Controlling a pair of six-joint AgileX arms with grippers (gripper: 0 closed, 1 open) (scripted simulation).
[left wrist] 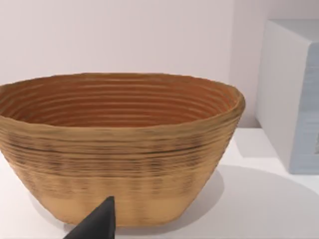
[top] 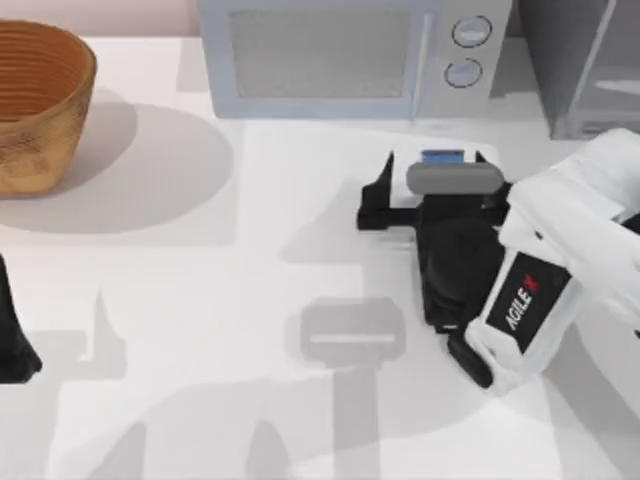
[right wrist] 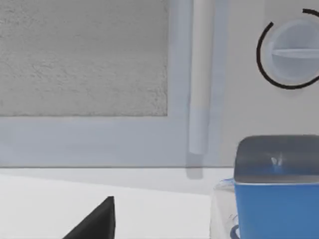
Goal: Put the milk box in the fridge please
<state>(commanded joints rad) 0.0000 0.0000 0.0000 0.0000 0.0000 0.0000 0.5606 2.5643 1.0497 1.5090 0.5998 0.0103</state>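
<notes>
your right gripper sits just in front of the microwave, on the right half of the table, with the milk box at its tip. from above, one dark finger stands off to the left of the carton with pale tabletop between them, so the jaws look spread and not yet pinching; the other finger is hidden under the wrist, so you can't confirm how near it is on that side. in the right wrist view the blue carton with its grey top stands upright, close to the microwave's front and below a round dial.

judge the box as light and fairly stiff, a small card carton with flat, smooth sides that could slip or dent if you squeeze hard. take it across the two flat side faces, around mid-height, below the grey cap, with even pressure so it stays upright.

beyond it, the fridge stands at the table's far right corner, just beside the microwave. well apart on the far left is a woven basket, and your left gripper is parked at the left edge, facing that basket; i cannot tell how its fingers stand
</notes>
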